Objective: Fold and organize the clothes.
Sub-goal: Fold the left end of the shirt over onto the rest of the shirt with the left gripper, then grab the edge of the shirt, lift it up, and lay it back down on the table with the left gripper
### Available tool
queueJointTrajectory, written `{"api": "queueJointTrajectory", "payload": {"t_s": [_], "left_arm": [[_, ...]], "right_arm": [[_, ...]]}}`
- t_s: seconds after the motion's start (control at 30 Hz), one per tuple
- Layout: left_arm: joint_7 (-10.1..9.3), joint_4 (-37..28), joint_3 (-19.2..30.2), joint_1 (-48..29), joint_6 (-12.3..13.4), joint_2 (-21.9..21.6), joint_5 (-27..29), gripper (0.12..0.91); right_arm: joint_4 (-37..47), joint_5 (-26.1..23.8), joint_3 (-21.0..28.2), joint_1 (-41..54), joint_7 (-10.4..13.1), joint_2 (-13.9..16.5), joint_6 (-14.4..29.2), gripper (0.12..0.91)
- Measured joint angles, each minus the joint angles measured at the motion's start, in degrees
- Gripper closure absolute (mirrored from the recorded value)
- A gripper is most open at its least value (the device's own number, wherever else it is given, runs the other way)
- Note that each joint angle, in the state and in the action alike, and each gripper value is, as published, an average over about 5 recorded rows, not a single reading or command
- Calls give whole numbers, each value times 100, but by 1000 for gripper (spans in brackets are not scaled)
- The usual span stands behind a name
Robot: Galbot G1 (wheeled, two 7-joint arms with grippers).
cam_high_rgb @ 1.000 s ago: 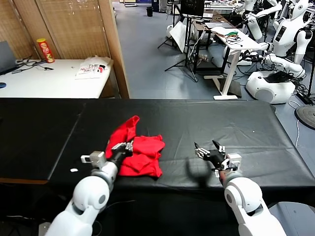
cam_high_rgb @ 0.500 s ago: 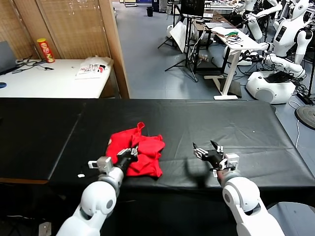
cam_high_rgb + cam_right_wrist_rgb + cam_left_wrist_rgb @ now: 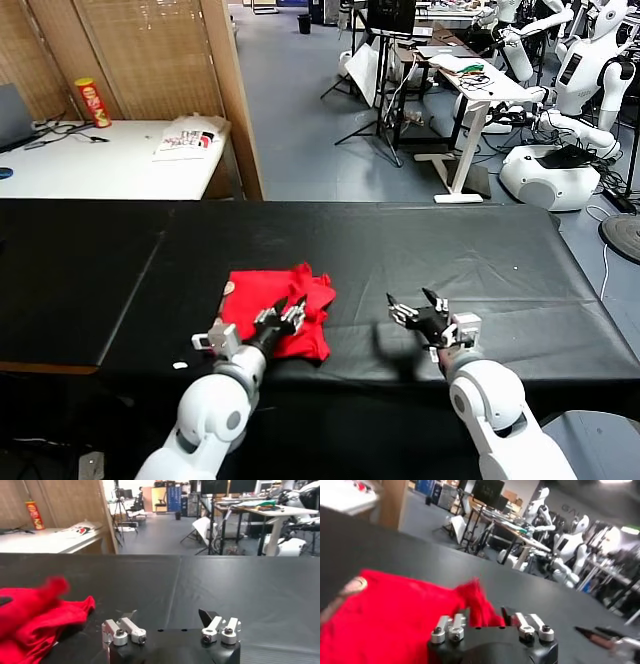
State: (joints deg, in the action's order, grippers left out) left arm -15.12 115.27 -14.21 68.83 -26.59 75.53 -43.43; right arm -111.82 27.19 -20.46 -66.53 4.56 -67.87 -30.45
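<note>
The clothes are one red T-shirt (image 3: pixel 268 298), lying bunched and folded over on the black table (image 3: pixel 480 260), left of centre near the front edge. My left gripper (image 3: pixel 282 318) hovers at the shirt's near edge, open, its fingers spread over the cloth. In the left wrist view the red shirt (image 3: pixel 385 625) fills the area ahead, and a raised fold of it stands between the spread jaws of the left gripper (image 3: pixel 482 612). My right gripper (image 3: pixel 418 312) hovers open over bare table to the right of the shirt, holding nothing. The right wrist view shows the right gripper (image 3: pixel 167 615) and the shirt (image 3: pixel 35 615) off to the side.
A small white scrap (image 3: pixel 180 365) lies by the table's front edge near my left arm. Behind stand a white table (image 3: pixel 100 165) with a red can (image 3: pixel 92 102), a wooden partition (image 3: pixel 232 100), and other robots (image 3: pixel 575 90) at the back right.
My left gripper has drawn the lifted part of the shirt down toward the front edge and opened, letting it go. The shirt now lies flatter. The right gripper has barely moved.
</note>
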Motion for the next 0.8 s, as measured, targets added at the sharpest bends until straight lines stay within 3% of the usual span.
{"api": "queueJointTrajectory", "payload": {"t_s": [0.07,0.17,0.3,0.43,0.63,0.8], "left_arm": [[2,64,-70,-40,40,-11,-163,281],[135,182,-220,-76,197,-100,-84,242],[429,246,-461,-4,410,-384,564,233],[545,177,-770,185,535,-687,1152,232],[595,5,-1190,516,667,-779,1536,232],[612,-107,-1382,650,695,-743,1466,232]], "right_arm": [[35,95,99,77,-95,35,6,227],[103,171,307,241,-269,50,44,227],[244,199,739,587,-466,-18,128,227],[437,120,1286,964,-550,-153,162,227],[806,-487,1975,1302,-512,-348,79,227],[973,-1340,2107,1263,-341,-387,67,227]]}}
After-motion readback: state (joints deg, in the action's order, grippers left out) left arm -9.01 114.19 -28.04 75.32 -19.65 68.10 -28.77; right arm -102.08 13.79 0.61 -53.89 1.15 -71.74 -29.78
